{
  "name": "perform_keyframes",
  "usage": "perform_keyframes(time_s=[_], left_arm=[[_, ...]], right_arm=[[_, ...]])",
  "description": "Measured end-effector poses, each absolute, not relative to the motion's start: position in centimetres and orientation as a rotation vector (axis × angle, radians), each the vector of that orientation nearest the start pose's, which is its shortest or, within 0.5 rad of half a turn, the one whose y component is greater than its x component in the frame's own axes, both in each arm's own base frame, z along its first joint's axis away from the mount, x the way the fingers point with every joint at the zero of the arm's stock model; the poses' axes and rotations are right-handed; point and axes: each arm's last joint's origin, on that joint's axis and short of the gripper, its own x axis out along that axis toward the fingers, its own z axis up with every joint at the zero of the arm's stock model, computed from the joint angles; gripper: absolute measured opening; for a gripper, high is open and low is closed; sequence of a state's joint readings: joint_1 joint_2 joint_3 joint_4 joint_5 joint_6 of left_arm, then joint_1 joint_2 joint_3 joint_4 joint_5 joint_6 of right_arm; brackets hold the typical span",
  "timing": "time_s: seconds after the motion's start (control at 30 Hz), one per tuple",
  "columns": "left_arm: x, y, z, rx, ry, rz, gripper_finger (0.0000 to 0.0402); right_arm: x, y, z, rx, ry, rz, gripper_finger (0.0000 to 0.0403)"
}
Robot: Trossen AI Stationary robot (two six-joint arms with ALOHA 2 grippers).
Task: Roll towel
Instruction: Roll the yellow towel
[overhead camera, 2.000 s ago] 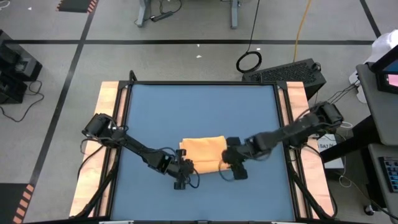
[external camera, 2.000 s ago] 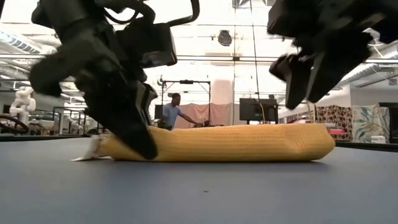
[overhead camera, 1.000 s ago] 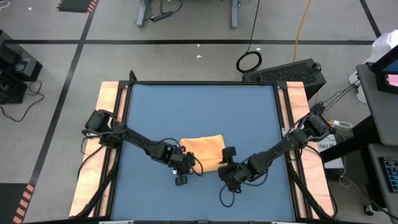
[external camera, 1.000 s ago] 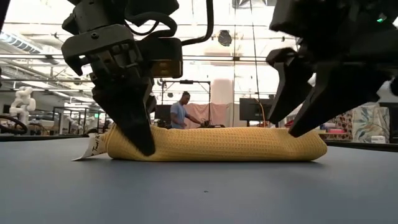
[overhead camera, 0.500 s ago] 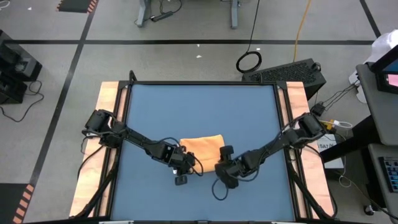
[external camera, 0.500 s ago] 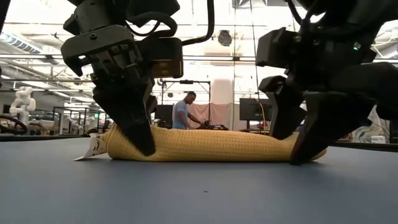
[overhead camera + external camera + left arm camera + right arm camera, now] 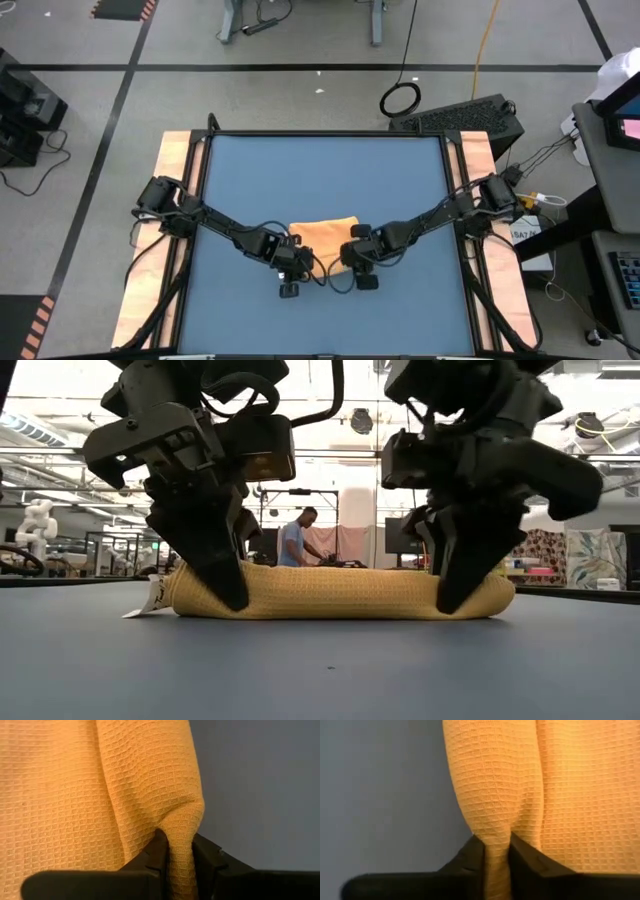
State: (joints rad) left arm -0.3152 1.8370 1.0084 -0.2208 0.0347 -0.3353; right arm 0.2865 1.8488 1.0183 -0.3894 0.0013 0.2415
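Both grippers pinched the near edge of the towel (image 7: pixel 325 238).

The orange-yellow towel lay folded on the blue worktop (image 7: pixel 300 170), a little nearer its front edge than its middle. The left gripper (image 7: pixel 296 262) had its fingers (image 7: pixel 156 851) clenched on a fold at the towel's left front corner. The right gripper (image 7: pixel 352 257) had its fingers (image 7: pixel 476 852) clenched on a fold at the right front corner. A small white tag (image 7: pixel 152 596) stuck out at the towel's left end. Beyond the worktop, a person (image 7: pixel 292 543) stood far behind the towel.

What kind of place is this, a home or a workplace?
Probably a robotics lab or workshop, not a home. The blue table stands on a taped concrete floor, cables and equipment stands around it, and a person works at benches with monitors in a large open hall.
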Motion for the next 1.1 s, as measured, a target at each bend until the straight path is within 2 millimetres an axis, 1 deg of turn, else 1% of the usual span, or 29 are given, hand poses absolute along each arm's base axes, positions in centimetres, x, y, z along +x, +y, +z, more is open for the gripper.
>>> perform_keyframes(time_s=[0.1, 0.2, 0.3, 0.43, 0.6, 0.67, 0.77, 0.83, 0.9, 1.0, 1.1], left_arm=[[33.0, -11.0, 13.4, -0.138, 1.074, -0.108, 0.0065], [32.9, -11.2, 13.4, -0.118, 1.066, -0.091, 0.0091], [32.7, -11.4, 13.7, -0.113, 1.053, -0.06, 0.0137], [32.4, -11.5, 15.1, -0.116, 1.002, -0.026, 0.0212], [31.6, -12.1, 17.7, -0.101, 0.91, -0.009, 0.0292], [31.2, -12.7, 18.5, -0.073, 0.871, 0.008, 0.0313], [30.9, -14.1, 19.2, 0.004, 0.77, 0.03, 0.0328], [30.9, -15.4, 19.0, 0.088, 0.717, 0.023, 0.033], [30.9, -16.4, 18.1, 0.173, 0.707, 0.022, 0.033], [30.9, -17.1, 16.3, 0.271, 0.739, 0.044, 0.0331], [31.1, -17.2, 14.5, 0.3, 0.78, 0.052, 0.0331]], right_arm=[[32.4, 8.7, 12.6, 0.092, 1.247, 0.16, 0.0027], [32.6, 8.0, 12.6, 0.213, 1.265, 0.25, 0.0017], [32.8, 7.5, 12.7, 0.349, 1.277, 0.338, 0.0021], [33.0, 6.5, 12.6, 0.488, 1.29, 0.409, 0.0034], [33.2, 5.0, 12.6, 0.51, 1.278, 0.405, 0.003], [33.2, 4.7, 12.6, 0.511, 1.27, 0.399, 0.0029], [33.3, 4.6, 12.7, 0.517, 1.265, 0.403, 0.0031], [33.3, 4.5, 12.7, 0.516, 1.261, 0.402, 0.0032], [33.4, 4.4, 12.7, 0.519, 1.255, 0.401, 0.0032], [33.4, 4.2, 12.8, 0.533, 1.251, 0.409, 0.0032], [33.4, 4.2, 12.8, 0.541, 1.252, 0.407, 0.0032]])
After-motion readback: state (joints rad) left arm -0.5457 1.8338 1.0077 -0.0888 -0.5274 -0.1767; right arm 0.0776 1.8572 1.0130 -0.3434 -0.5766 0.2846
